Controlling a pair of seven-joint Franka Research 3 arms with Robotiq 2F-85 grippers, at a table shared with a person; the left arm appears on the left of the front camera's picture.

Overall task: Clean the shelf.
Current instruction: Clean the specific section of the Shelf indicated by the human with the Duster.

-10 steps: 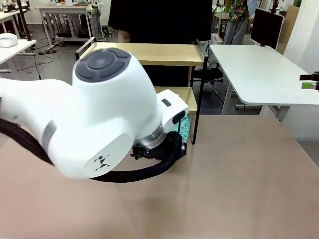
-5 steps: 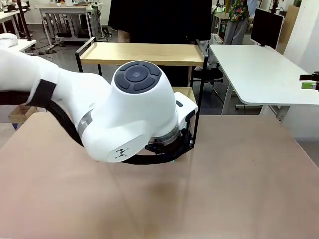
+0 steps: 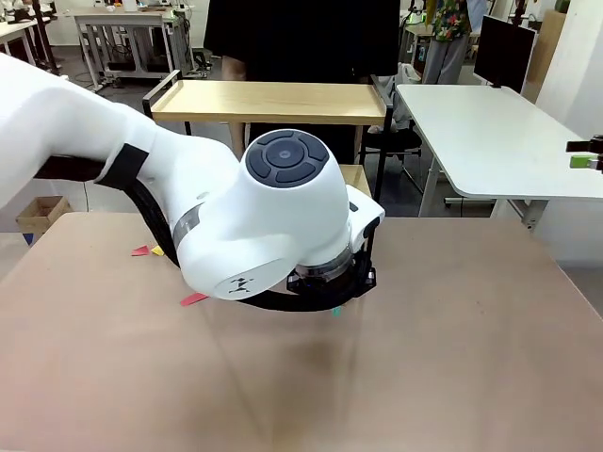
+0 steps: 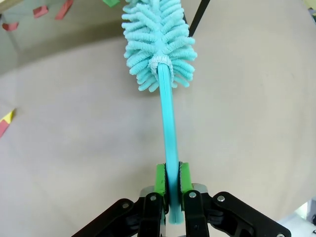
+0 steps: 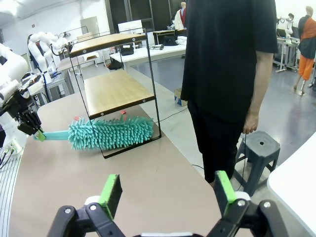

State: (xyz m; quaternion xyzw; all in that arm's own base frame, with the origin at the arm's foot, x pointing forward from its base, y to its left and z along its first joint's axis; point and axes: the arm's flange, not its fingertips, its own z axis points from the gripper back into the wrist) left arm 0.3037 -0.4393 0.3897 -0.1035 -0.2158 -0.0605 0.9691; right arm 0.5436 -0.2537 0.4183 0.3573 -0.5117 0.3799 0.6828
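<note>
White desks stand on grey floor.

Shelf: 2 light wooden tiers, thin black frame, upright.

Table: I see a plain brown table across the lower half of the front frame.
Paper scraps: small red and yellow paper scraps lie on it left of centre. My left wrist feed shows red ones in the upper left corner and one at the left edge.
Person: a person in a black top stands right of centre in my right wrist feed, close to the table's edge.
Stool: a dark stool with a round seat, lower right, just beside that person.
White desk: a white desk on the right of the front frame.
Monitor: a dark monitor, upper right, behind that desk.
Cardboard box: a cardboard box on the floor, at the left edge.
</note>
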